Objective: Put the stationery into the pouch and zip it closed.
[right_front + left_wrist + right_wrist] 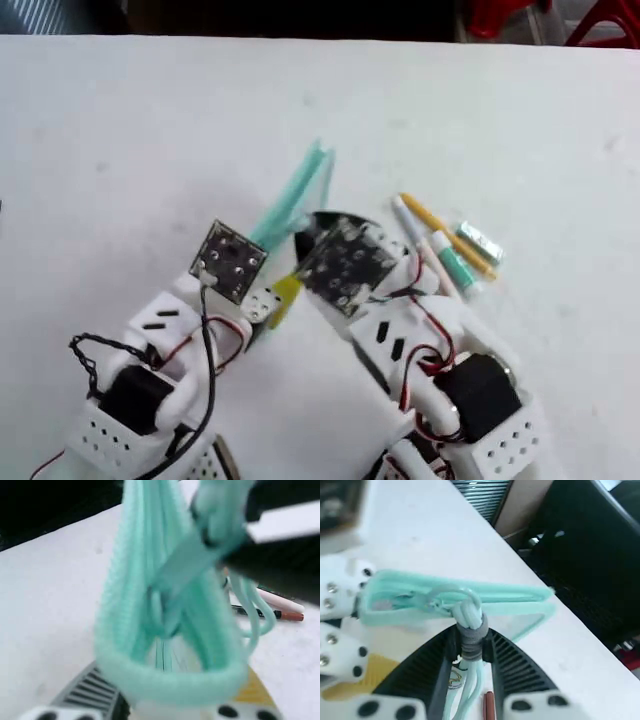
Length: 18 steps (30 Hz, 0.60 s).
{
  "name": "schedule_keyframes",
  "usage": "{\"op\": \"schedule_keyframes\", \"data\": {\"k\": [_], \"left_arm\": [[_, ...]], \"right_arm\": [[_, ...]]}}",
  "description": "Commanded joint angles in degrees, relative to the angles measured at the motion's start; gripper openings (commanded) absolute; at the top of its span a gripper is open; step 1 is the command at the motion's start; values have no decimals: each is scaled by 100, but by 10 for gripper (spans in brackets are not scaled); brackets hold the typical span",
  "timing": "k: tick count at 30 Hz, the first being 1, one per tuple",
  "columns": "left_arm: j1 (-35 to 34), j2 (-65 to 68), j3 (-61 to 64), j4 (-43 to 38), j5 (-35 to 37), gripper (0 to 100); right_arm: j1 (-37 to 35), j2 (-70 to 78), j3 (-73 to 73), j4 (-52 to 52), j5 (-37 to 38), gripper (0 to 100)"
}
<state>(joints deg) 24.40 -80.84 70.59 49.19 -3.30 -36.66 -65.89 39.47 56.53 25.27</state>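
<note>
Within left pincer (165,702), pouch (512,594); within right pincer (469,650), zip cord (468,615).

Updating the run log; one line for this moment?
left end effector: shut on pouch end | right end effector: shut on zipper pull | pens: on table

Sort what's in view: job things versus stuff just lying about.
Job: pouch, zip cord, pens on the table.
Lying about: red furniture beyond the table's far edge.
</note>
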Motion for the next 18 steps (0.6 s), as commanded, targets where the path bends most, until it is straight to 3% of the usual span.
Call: {"op": "schedule_keyframes", "data": {"k": [1, 5, 8, 12, 18], "left_arm": [[171, -514, 0, 484, 316, 207], [171, -1666, 264, 844, 316, 207], [189, -2536, 914, 580, 325, 203], [171, -2290, 1486, -255, 325, 149], [171, -2290, 1477, -554, 431, 163]], "right_arm": [[242, -75, -105, -215, -123, 17], [541, -75, -105, -251, -141, 17], [602, -75, -105, -251, -141, 17], [593, -75, -97, -224, -141, 17], [453, -75, -70, -163, -422, 17]]}}
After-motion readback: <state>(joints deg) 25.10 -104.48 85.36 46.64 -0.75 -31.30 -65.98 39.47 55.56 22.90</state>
